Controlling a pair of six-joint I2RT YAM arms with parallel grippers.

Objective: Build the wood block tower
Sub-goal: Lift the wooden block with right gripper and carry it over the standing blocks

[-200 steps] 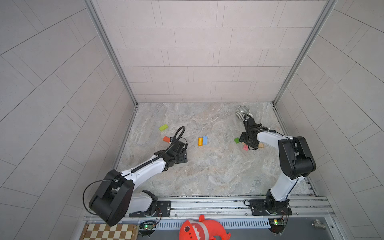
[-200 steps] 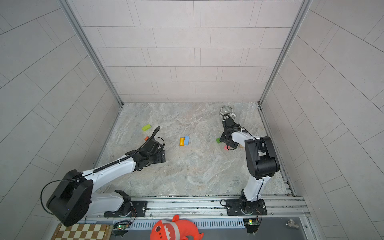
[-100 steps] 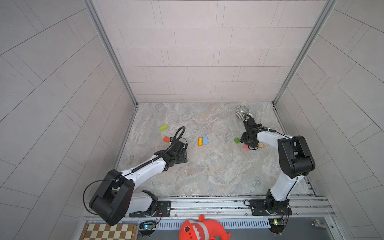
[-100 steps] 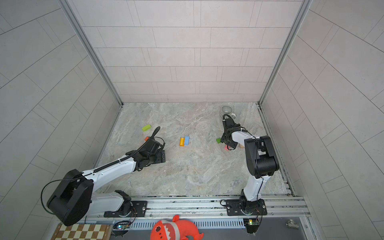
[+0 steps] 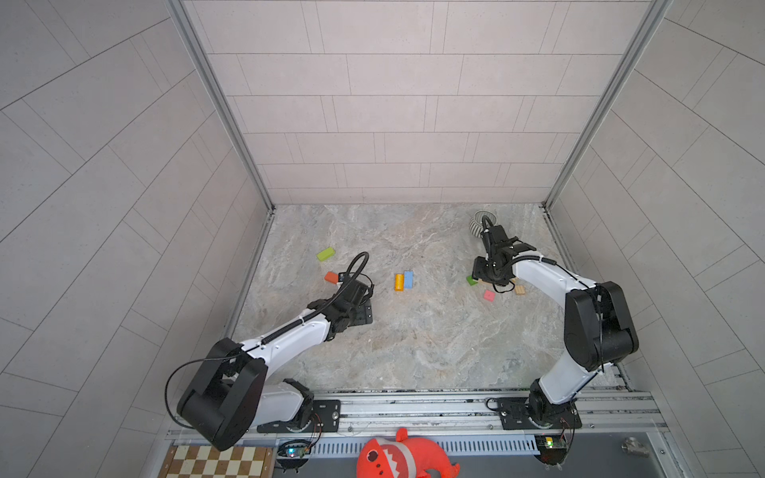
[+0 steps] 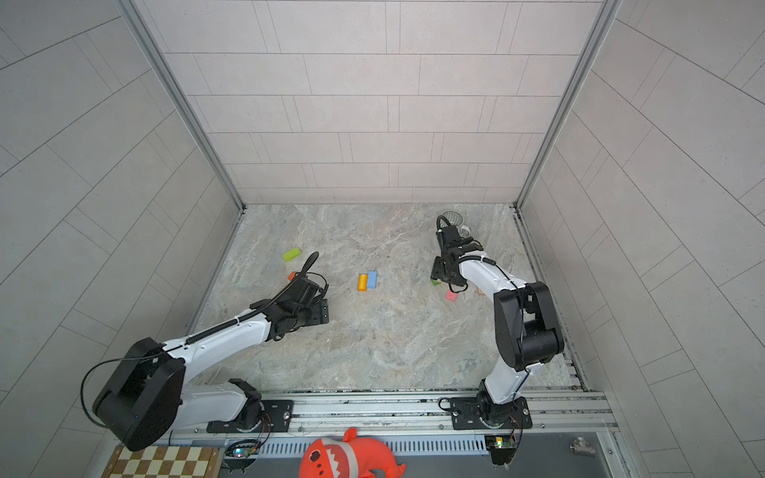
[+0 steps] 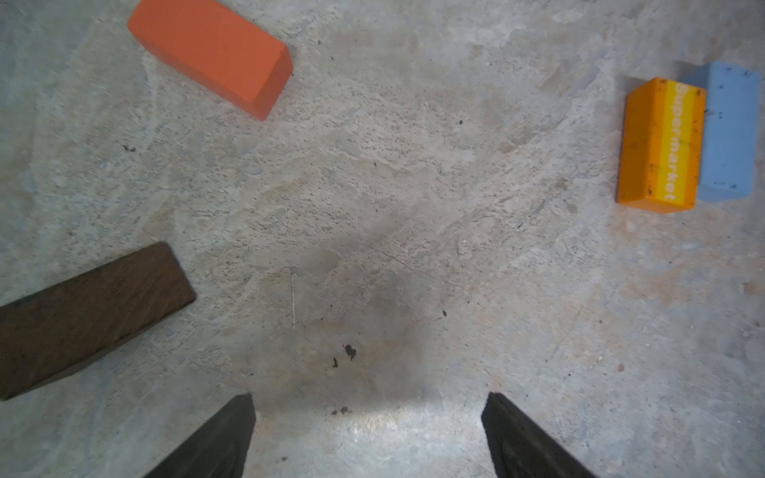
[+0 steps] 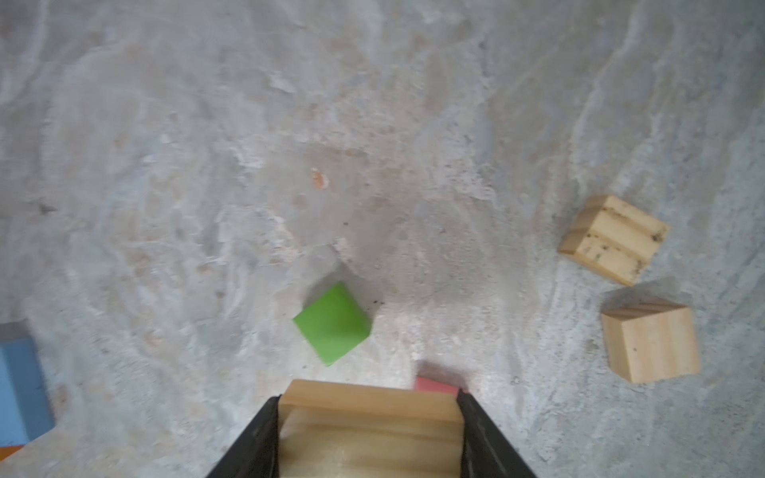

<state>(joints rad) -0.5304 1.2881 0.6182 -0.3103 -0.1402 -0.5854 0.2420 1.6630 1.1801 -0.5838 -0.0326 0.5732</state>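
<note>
The left arm [image 5: 289,341] reaches low and forward from its base, wrist bent downward. The left gripper [image 7: 368,407] hangs with its jaws spread wide and nothing between them. The right arm [image 5: 546,275] folds at a raised elbow, forearm angling inward. The right gripper [image 8: 368,407] points down, fingers clamped on a tan block [image 8: 368,434].

Blocks: wide tan block [image 8: 368,434] clamped in right pincer [image 8: 368,400]; green cube [image 8: 332,323] just ahead; grooved tan block [image 8: 614,240], plain tan cube [image 8: 650,343] beside.

Soft, even light, faint shadows, slight motion blur around the green block [image 8: 332,323].
</note>
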